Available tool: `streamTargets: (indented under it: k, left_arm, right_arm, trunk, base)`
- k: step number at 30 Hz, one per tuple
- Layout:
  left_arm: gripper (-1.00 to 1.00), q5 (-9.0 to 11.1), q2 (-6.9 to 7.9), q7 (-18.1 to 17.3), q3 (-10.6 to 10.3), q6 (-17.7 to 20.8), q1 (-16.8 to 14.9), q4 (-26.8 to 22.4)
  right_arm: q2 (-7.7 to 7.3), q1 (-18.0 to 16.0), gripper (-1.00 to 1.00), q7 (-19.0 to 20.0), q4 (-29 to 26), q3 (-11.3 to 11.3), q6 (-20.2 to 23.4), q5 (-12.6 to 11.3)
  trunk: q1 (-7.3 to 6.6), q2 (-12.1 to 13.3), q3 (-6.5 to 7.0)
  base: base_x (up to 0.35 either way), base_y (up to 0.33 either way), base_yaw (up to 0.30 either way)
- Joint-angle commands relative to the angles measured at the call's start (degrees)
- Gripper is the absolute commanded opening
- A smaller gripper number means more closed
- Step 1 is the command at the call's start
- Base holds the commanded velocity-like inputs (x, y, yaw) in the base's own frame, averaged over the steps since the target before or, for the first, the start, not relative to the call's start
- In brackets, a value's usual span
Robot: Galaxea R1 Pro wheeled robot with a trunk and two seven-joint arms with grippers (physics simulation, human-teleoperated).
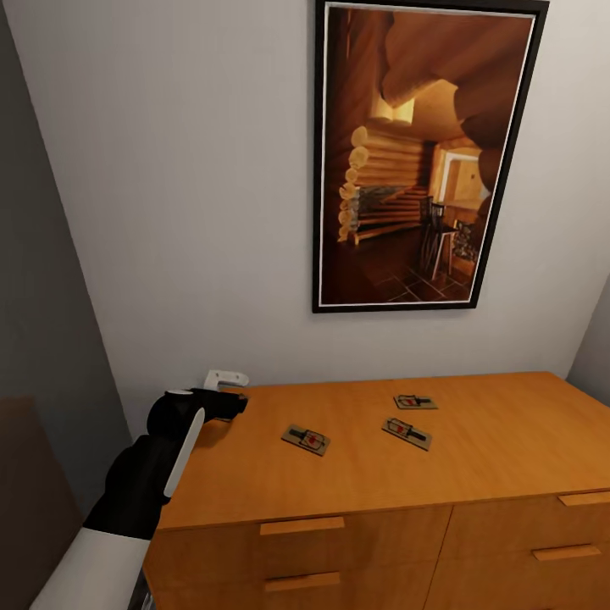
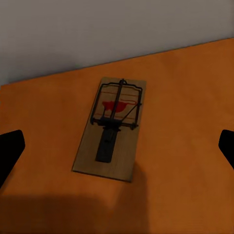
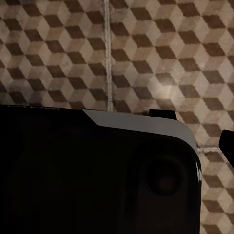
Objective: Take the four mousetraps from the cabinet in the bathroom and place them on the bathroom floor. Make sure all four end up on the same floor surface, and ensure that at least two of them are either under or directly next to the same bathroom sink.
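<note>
The orange-brown cabinet (image 1: 508, 424) stands against the wall with three mousetraps on its flat top: one at the front left (image 1: 306, 439), one in the middle (image 1: 407, 433) and one further back (image 1: 415, 402). My left gripper (image 1: 227, 385) hovers over the top's back left corner. In the left wrist view it is open (image 2: 117, 148), its dark fingertips (image 2: 9, 151) wide apart on either side of a mousetrap (image 2: 112, 129) lying flat on the cabinet top (image 2: 195, 97). One fingertip (image 3: 227, 142) of my right gripper hangs over the cube-patterned bathroom floor (image 3: 146, 48), standing far out to the side.
A large framed picture (image 1: 424, 152) hangs on the white wall above the cabinet. The drawer fronts carry wooden handles (image 1: 301, 525). A grey wall (image 1: 42, 296) closes in on the left. My own dark base (image 3: 73, 170) covers much of the right wrist view.
</note>
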Motion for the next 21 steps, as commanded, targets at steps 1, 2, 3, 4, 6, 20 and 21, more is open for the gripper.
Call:
streamTargets:
  k: [1,2,3,4,6,20,21]
  left_arm:
    - [1.00,-0.07,-0.01,0.02,-0.02,0.24,-0.04,0.02]
    - [1.00,-0.07,-0.01,0.02,-0.02,0.24,-0.04,0.07]
    - [1.00,-0.07,-0.01,0.02,-0.02,0.23,-0.04,0.11]
    - [1.00,-0.07,-0.01,0.01,-0.02,0.23,-0.04,0.14]
    - [1.00,-0.08,-0.01,0.01,-0.02,0.23,-0.04,0.19]
    - [1.00,-0.08,-0.01,-0.07,-0.02,0.23,-0.04,0.97]
    - [1.00,-0.08,-0.01,-0.07,-0.02,0.23,-0.04,1.01]
  right_arm:
    - [-0.01,-0.04,1.00,0.11,0.05,0.01,-0.19,0.01]
    - [-0.01,-0.04,1.00,0.11,0.05,0.02,-0.19,0.01]
    - [-0.01,-0.04,1.00,0.11,0.05,0.02,-0.19,0.01]
    - [0.00,-0.04,1.00,0.11,0.05,0.00,-0.19,0.01]
    - [0.00,-0.04,1.00,0.11,0.05,0.01,-0.19,0.01]
    - [0.00,-0.04,1.00,0.11,0.05,0.02,-0.19,0.01]
    - [0.00,-0.04,1.00,0.11,0.05,0.02,-0.19,0.01]
  trunk:
    - [0.00,-0.04,-0.07]
    - [0.00,-0.04,-0.07]
    - [0.00,-0.04,-0.07]
    - [0.00,-0.04,-0.07]
    - [0.00,-0.04,-0.07]
    - [0.00,-0.04,-0.07]
    - [0.00,-0.04,-0.07]
  base:
    - [0.000,0.000,0.000]
    - [0.000,0.000,0.000]
    - [0.000,0.000,0.000]
    - [0.000,0.000,0.000]
    - [0.000,0.000,0.000]
    - [0.077,0.000,0.000]
    - [0.047,0.000,0.000]
